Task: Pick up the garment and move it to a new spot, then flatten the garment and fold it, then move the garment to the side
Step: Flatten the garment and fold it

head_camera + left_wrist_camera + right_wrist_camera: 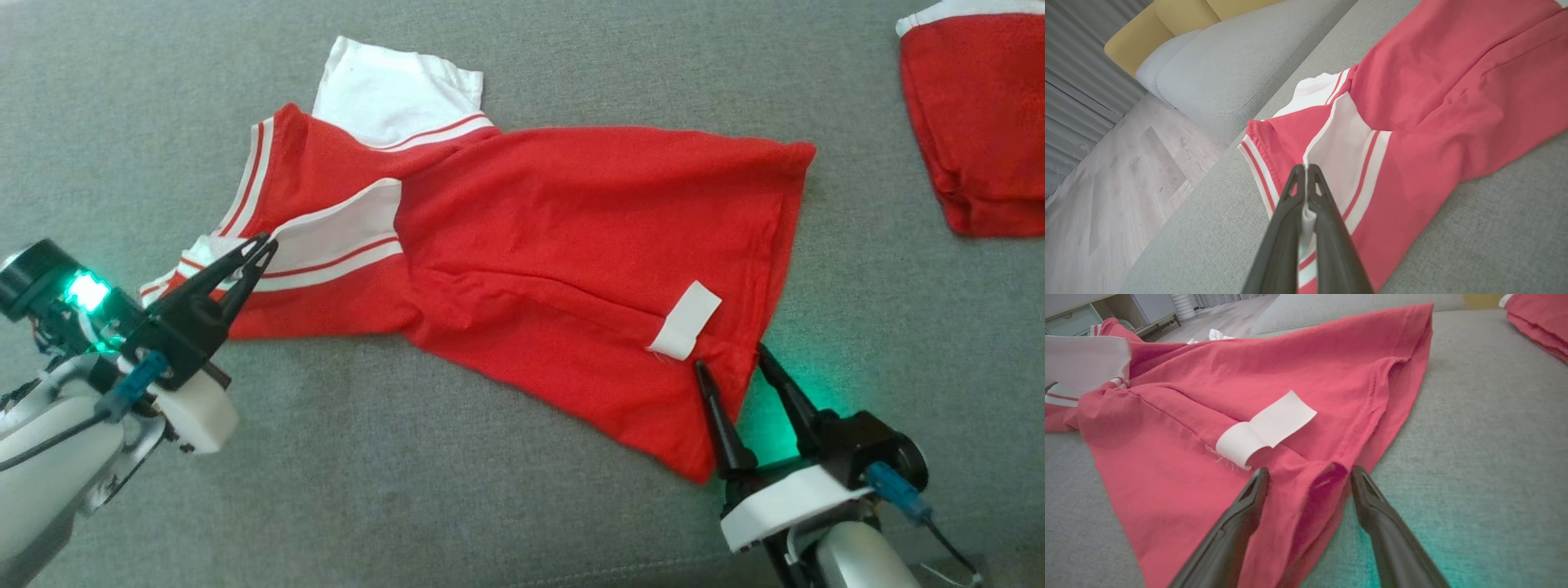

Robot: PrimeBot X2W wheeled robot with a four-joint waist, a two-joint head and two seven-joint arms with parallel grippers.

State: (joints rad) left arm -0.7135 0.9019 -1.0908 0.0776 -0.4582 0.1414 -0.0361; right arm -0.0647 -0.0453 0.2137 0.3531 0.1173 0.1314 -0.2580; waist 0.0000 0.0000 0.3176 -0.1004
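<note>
Nearest, left hand (268,243) seen clamped tight on white striped sleeve edge of garment (571,229), white cloth pinched between fingers (1284,237). Right hand (732,359) spread wide, hem corner straddled by its two prongs (cloth lying between them, not gripped). Garment laid crumpled across grey cushion (408,490), red body stretched from one hand to other. White label (687,320) turned up near hem, just beyond right hand. Farther back, white panel (392,90) laid flat. At far right corner, second red cloth (971,131) set well apart.
</note>
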